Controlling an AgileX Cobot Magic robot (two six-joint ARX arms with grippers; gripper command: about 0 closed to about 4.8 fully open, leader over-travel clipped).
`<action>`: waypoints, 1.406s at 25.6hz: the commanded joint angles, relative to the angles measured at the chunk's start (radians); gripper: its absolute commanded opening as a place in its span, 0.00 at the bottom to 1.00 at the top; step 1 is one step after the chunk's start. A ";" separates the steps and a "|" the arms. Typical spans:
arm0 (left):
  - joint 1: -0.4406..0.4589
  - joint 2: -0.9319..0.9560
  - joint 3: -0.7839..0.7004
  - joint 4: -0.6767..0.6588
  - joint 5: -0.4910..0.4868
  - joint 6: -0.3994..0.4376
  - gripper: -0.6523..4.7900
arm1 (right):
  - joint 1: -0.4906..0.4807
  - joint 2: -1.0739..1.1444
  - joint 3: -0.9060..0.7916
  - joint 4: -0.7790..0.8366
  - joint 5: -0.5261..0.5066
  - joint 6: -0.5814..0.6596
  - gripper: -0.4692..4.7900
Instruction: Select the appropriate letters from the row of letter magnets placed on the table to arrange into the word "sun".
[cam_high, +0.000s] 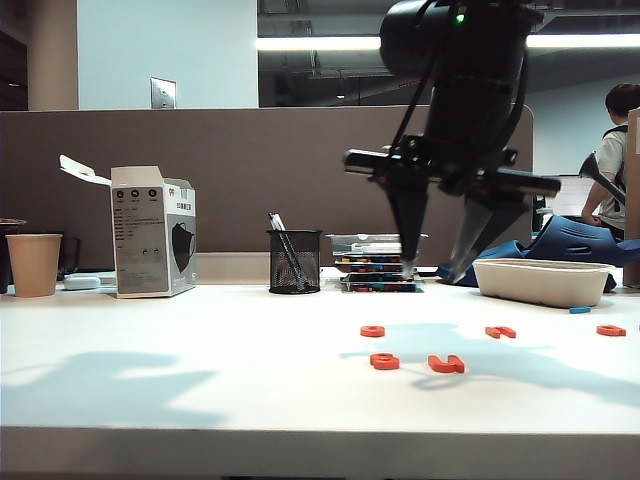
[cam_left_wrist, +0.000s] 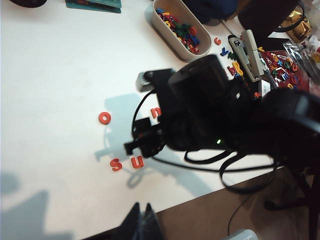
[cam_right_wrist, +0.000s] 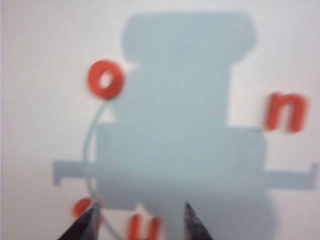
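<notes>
Orange-red letter magnets lie on the white table. S and U sit side by side near the front. O and N lie behind them, and a fifth letter is far right. My right gripper hangs open and empty above S and U. In the right wrist view that gripper straddles the u; the S peeks past one finger, and o and n lie beyond. My left gripper is shut and empty over the table's front edge, clear of S and U.
A white tray of mixed coloured letters stands back right, with a tiny blue piece beside it. A mesh pen holder, stacked clear cases, a grey box and a paper cup line the back.
</notes>
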 joint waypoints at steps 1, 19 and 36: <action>0.001 -0.003 0.002 0.003 -0.003 0.005 0.11 | -0.046 -0.004 0.013 -0.013 0.076 -0.045 0.49; 0.001 -0.002 0.002 0.003 -0.021 0.005 0.11 | -0.170 0.146 0.019 0.075 0.079 -0.152 0.50; 0.001 -0.002 0.002 0.003 -0.025 0.005 0.11 | -0.172 0.196 0.018 0.056 0.053 -0.150 0.42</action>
